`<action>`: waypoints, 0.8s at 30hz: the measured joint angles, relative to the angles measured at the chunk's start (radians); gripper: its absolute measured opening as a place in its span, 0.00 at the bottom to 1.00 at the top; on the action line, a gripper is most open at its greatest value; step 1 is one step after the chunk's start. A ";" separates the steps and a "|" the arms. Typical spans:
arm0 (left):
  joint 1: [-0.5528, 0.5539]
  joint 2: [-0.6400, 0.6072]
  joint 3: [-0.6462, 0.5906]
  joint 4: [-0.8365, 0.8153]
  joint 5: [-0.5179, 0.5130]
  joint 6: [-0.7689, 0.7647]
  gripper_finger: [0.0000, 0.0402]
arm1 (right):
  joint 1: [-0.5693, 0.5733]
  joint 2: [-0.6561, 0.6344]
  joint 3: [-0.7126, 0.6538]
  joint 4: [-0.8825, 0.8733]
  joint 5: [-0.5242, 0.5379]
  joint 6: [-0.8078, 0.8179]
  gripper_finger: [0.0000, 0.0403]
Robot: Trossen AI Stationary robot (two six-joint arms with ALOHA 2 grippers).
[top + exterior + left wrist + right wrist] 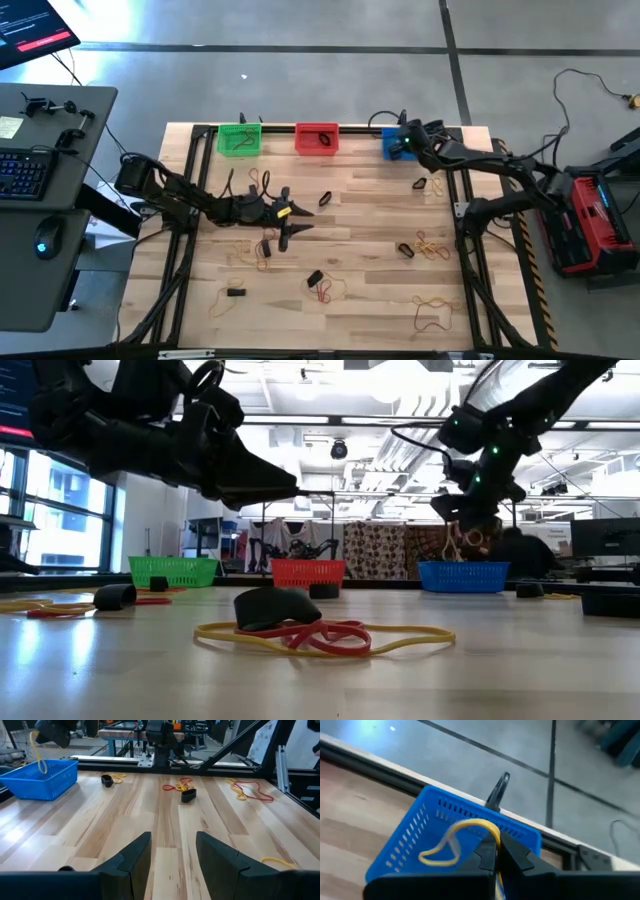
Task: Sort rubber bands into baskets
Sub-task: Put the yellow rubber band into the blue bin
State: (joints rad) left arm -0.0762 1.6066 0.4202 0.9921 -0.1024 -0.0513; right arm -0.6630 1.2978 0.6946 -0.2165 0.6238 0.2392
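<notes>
Three baskets stand in a row at the table's far edge: green (239,139), red (317,138) and blue (396,146). My right gripper (406,140) hovers over the blue basket (415,845) and is shut on a yellow rubber band (451,840). My left gripper (300,220) is open and empty, well above the middle of the table; its fingers (135,857) touch nothing. Several loose yellow, red and black bands lie flat on the wood, such as a yellow one (432,245) and a red-and-black cluster (322,288). My right gripper pinches the yellow band between its two fingertips, at the upper part of the loop (489,829). The fingers slant down from above. The band hangs slack as an open loop (460,546) below the fingers, clear of the blue basket (462,575) underneath.
More bands (265,250) lie at the right front (435,318), right middle (430,185) and near my left gripper. In the low view a black, red and yellow tangle (300,630) lies close by. Black frame rails (470,230) run along the table's sides.
</notes>
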 joint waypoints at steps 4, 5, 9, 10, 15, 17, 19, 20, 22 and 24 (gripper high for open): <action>0.000 0.000 0.000 0.000 -0.002 0.000 0.37 | -0.050 0.001 -0.023 0.066 -0.079 0.024 0.00; 0.000 0.000 0.000 0.000 -0.001 -0.005 0.37 | -0.057 0.005 -0.023 0.072 -0.087 0.026 0.00; 0.000 0.000 0.000 0.000 -0.002 -0.023 0.37 | -0.085 0.042 -0.008 0.077 -0.140 0.043 0.00; 0.000 0.000 0.000 0.000 -0.001 -0.023 0.37 | -0.093 0.054 -0.002 0.077 -0.164 0.053 0.00; 0.004 0.000 0.000 -0.001 -0.004 -0.024 0.37 | -0.124 0.146 0.044 0.047 -0.219 0.078 0.00; 0.004 0.000 0.000 -0.002 -0.005 -0.024 0.37 | -0.138 0.184 0.070 0.021 -0.235 0.078 0.00; 0.004 0.000 0.000 -0.002 -0.005 -0.024 0.37 | -0.150 0.213 0.090 -0.010 -0.244 0.077 0.00; 0.004 0.000 0.000 -0.003 -0.005 -0.024 0.37 | -0.156 0.225 0.098 -0.017 -0.245 0.077 0.00; 0.004 0.000 0.000 -0.003 -0.005 -0.024 0.37 | -0.167 0.241 0.115 -0.033 -0.247 0.077 0.00; 0.004 0.000 0.000 -0.003 -0.005 -0.024 0.37 | -0.178 0.251 0.127 -0.047 -0.254 0.076 0.00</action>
State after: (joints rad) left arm -0.0723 1.6062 0.4202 0.9890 -0.1074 -0.0753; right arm -0.8412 1.5491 0.8215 -0.2632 0.3693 0.3148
